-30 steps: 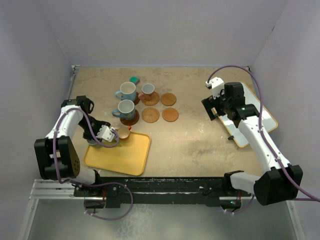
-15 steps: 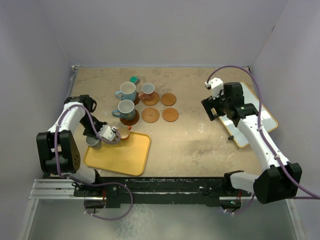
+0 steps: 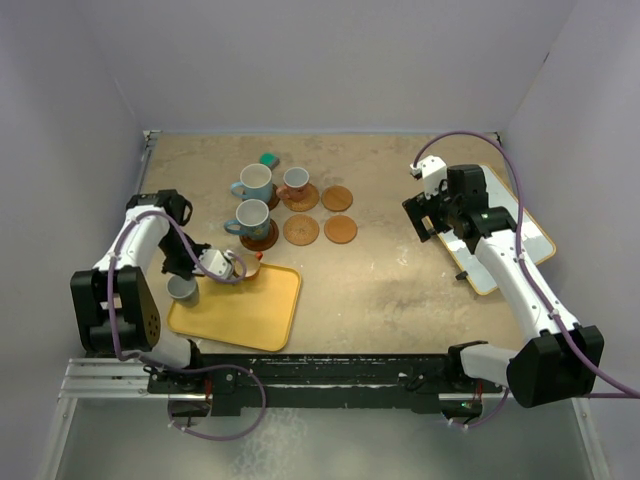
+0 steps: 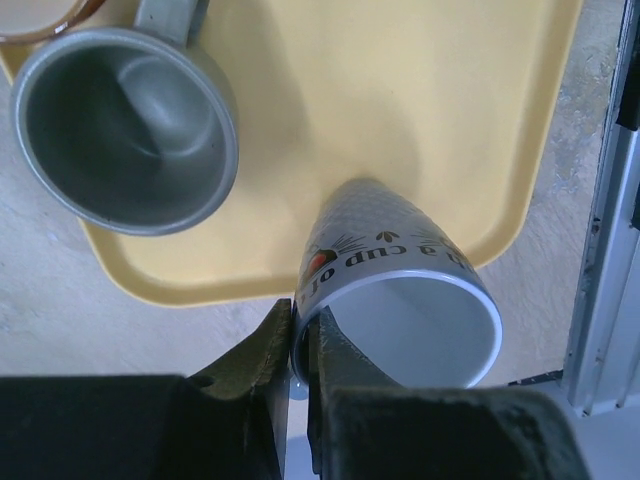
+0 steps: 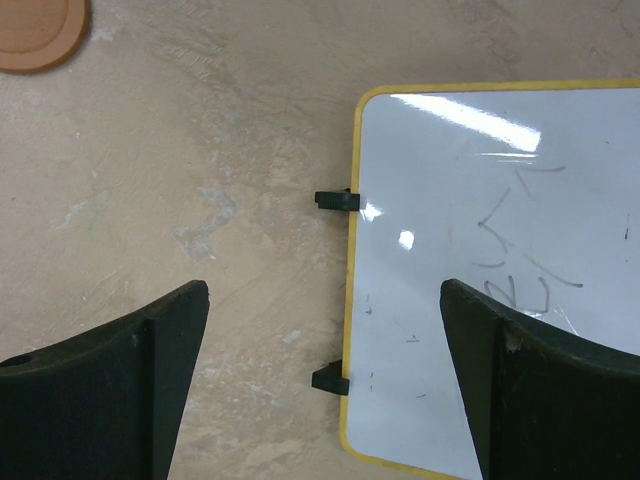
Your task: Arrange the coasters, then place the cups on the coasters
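Observation:
My left gripper (image 4: 300, 322) is shut on the rim of a grey-white printed cup (image 4: 400, 262), which tilts over the corner of the yellow tray (image 4: 400, 90). A small grey-olive cup (image 4: 125, 130) stands beside it, and an orange cup (image 3: 248, 265) is by the gripper (image 3: 226, 266). Two light blue cups (image 3: 254, 183) (image 3: 250, 216) and a reddish-handled cup (image 3: 294, 180) stand on coasters. Three bare coasters (image 3: 337, 197) (image 3: 340, 229) (image 3: 300, 229) lie to their right. My right gripper (image 3: 425, 215) is open and empty over the table by a whiteboard.
A small teal block (image 3: 269, 159) lies behind the blue cups. A yellow-framed whiteboard (image 5: 500, 250) with two black clips lies at the right, under my right gripper (image 5: 325, 300). One coaster (image 5: 35, 30) shows in the right wrist view's corner. Walls enclose three sides.
My left gripper's jaws have come together on the printed cup's rim, and the left arm shifted slightly, uncovering more of that cup. The right arm has not moved.

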Robot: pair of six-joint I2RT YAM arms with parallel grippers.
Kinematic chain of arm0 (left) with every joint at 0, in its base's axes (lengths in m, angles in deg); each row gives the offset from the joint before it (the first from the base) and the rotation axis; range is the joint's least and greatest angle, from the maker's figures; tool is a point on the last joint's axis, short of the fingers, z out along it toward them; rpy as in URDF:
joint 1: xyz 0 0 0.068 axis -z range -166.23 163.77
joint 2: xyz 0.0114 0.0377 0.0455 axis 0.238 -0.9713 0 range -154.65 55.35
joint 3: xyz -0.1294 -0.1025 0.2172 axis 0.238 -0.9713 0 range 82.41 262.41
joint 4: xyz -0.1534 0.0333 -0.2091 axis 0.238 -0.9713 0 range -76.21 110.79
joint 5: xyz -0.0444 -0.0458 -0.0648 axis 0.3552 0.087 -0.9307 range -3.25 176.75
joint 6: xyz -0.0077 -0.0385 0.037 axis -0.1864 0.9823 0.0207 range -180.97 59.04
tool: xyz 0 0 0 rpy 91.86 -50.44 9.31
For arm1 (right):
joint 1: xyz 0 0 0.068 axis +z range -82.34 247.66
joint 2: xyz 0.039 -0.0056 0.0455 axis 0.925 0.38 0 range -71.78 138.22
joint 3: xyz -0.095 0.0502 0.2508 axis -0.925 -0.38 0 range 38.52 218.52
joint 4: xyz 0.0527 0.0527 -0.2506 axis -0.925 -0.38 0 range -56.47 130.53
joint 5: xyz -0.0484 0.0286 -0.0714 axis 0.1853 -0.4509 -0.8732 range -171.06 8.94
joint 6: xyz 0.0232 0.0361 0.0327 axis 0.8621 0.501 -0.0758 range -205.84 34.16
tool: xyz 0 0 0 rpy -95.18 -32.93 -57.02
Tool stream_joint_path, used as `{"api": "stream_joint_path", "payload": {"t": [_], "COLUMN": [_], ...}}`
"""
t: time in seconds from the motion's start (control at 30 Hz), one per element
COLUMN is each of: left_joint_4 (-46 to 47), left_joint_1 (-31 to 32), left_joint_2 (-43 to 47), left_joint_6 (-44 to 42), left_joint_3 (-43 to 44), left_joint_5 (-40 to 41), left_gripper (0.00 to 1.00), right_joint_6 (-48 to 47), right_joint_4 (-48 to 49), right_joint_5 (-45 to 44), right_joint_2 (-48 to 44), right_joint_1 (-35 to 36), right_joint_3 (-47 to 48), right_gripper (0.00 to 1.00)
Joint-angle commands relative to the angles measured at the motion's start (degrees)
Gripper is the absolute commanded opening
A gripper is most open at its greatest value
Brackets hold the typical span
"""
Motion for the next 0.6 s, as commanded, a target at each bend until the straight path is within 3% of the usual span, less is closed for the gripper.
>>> {"api": "stream_joint_path", "payload": {"t": [0.0, 0.33, 0.57], "left_joint_4": [-2.65, -4.84, -8.08], "left_joint_1": [0.2, 0.2, 0.2], "left_joint_2": [3.69, 7.87, 9.29], "left_joint_6": [5.73, 14.77, 22.18], "left_joint_3": [1.0, 7.41, 17.59], "left_joint_5": [2.71, 3.2, -5.19], "left_gripper": [0.03, 0.03, 0.03], "right_joint_6": [-0.29, -0.33, -0.25], "right_joint_4": [-0.27, -0.37, -0.54], "right_joint_5": [0.07, 0.24, 0.42], "right_joint_2": [0.18, 0.01, -0.08], "right_joint_1": [-0.02, -0.02, -0.02], "right_joint_3": [2.12, 2.21, 2.26], "right_gripper": [1.0, 1.0, 1.0]}}
